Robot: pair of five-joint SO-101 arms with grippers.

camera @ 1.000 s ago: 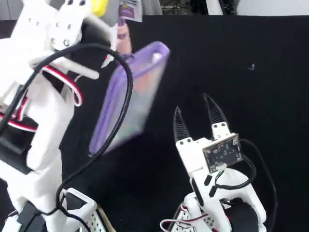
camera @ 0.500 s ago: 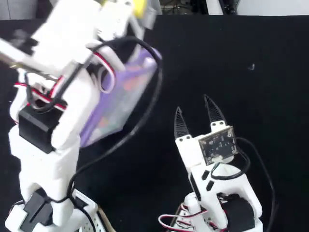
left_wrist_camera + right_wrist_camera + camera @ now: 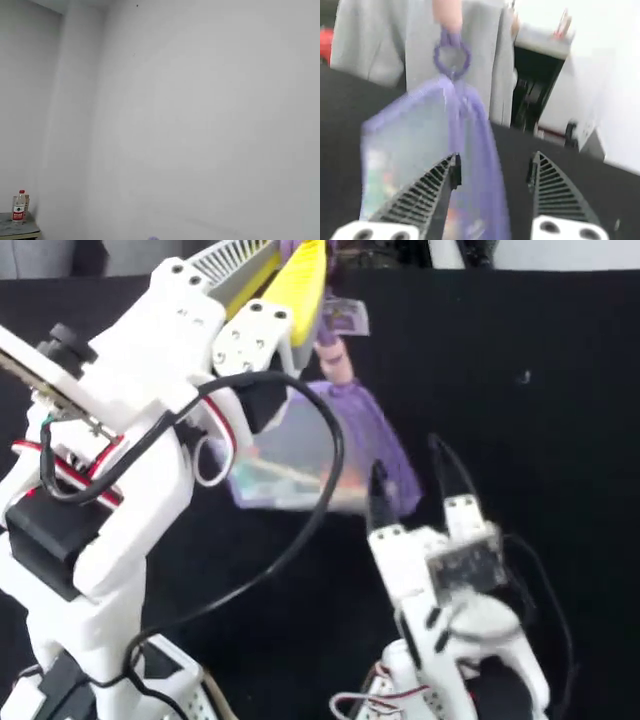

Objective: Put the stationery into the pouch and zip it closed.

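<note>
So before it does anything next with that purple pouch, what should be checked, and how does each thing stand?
1. Right gripper open: ok.
2. Pouch inside its gap: cannot tell; partly lined up, depth unclear.
3. Stationery in the pouch: ok, coloured items show through.
4. Pouch closed: cannot tell.
5. Left arm holding the pouch: cannot tell.

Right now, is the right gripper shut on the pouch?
No, the right gripper has its jaws wide apart, not clamping the purple pouch.
</note>
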